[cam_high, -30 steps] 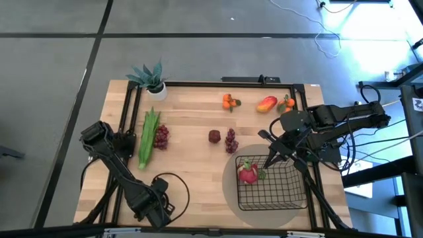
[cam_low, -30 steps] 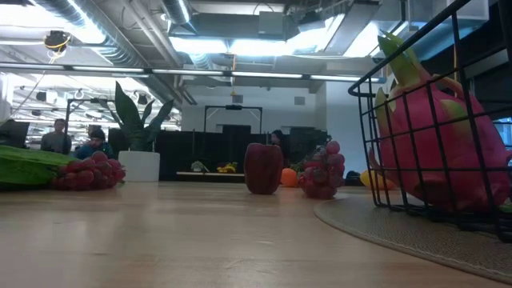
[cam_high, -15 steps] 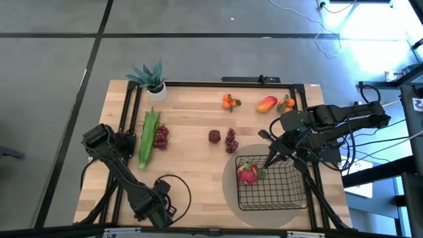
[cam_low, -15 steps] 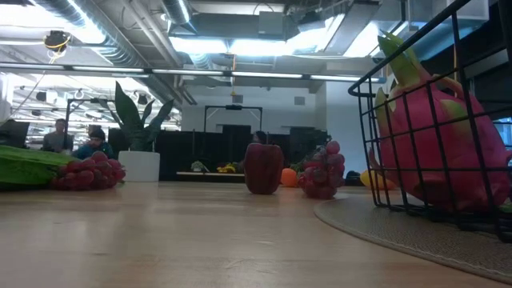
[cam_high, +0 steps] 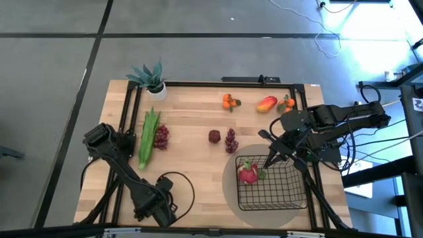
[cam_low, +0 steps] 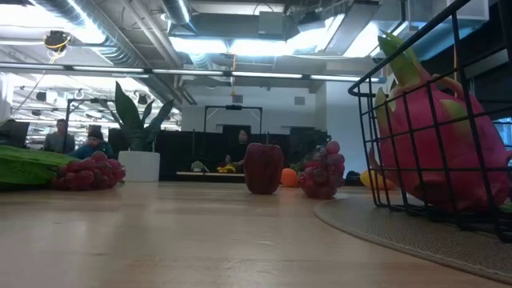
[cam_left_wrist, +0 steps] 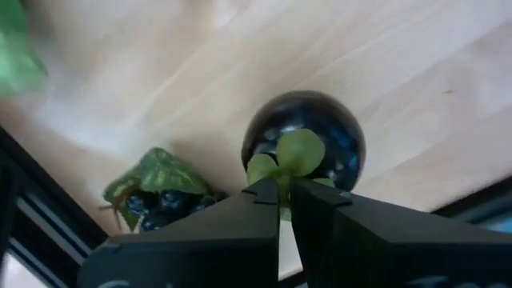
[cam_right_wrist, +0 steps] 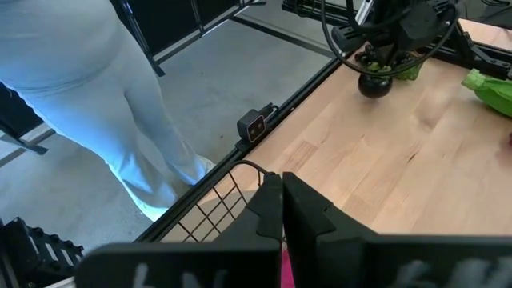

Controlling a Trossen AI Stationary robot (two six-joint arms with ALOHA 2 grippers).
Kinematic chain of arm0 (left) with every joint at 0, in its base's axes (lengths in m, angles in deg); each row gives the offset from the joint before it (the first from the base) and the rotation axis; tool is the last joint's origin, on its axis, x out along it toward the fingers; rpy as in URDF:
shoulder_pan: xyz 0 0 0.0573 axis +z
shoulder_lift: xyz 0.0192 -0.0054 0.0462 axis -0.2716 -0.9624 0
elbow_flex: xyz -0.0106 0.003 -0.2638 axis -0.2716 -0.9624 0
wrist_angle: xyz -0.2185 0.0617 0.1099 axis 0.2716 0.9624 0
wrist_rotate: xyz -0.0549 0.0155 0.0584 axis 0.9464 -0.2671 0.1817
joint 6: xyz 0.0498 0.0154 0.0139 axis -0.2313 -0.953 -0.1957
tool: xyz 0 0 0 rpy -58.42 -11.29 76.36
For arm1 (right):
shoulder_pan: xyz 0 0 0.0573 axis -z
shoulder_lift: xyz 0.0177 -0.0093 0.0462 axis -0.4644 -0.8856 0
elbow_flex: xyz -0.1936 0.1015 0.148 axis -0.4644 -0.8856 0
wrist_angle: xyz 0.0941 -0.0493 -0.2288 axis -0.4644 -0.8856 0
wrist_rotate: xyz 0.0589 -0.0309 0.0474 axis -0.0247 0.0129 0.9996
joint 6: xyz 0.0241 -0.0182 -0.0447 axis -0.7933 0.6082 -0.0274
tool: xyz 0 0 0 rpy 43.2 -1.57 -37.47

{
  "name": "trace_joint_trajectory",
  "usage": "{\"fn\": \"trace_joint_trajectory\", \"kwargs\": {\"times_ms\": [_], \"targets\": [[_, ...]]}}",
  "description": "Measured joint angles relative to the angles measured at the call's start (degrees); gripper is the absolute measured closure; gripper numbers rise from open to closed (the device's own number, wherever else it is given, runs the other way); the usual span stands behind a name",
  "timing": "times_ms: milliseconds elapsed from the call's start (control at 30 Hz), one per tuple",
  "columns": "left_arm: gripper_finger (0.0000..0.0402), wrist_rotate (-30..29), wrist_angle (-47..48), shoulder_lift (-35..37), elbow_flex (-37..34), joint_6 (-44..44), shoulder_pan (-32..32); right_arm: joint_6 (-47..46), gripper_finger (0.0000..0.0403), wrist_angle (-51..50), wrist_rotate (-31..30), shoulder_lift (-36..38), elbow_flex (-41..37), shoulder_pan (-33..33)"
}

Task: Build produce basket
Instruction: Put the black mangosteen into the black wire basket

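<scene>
Basket: near table's front right corner, dragon fruit inside. Left gripper, front left edge, closed on dark plum's leaf; lift straight up, slowly, since the leaf hold looks slight. Right gripper closed over basket.

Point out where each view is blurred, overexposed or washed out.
High view: glare whitens the floor at upper right. Low view: ceiling lights blow out; the near table is soft. Left wrist view: the green leaf at the corner is blurred. Right wrist view: the nearest basket wires are soft.
</scene>
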Motion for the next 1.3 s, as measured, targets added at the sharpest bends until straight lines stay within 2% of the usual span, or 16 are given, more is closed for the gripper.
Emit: {"fn": "trace_joint_trajectory", "kwargs": {"times_ms": [200,500,700,867,1000,1167,1300], "targets": [[0.0399,-3.2,4.3,0.0,7.1,-10.7,4.7,-2.1,0.0403,-0.3,-0.3,1.9,0.0,0.0],[0.0400,-10.7,10.2,0.1,21.5,-29.8,12.6,-2.8,0.0403,-5.3,-7.8,6.1,0.0,-0.9],[0.0400,-12.1,13.1,0.1,24.2,-36.5,16.1,-3.7,0.0403,-5.3,-9.7,7.0,0.0,-2.3],[0.0401,-11.7,15.4,0.1,24.2,-36.2,16.5,-3.7,0.0403,-5.6,-10.9,6.7,0.0,-2.9],[0.0401,-8.4,16.0,0.1,24.2,-32.8,15.4,-4.8,0.0403,-5.3,-11.4,6.0,0.0,-2.8],[0.0401,-7.1,16.0,0.1,24.2,-24.6,12.0,-5.0,0.0403,-5.1,-14.0,3.7,0.0,-2.8],[0.0401,-7.1,16.0,0.1,24.2,-13.0,9.4,-4.8,0.0403,-5.1,-14.3,1.0,0.0,-2.8]]}}
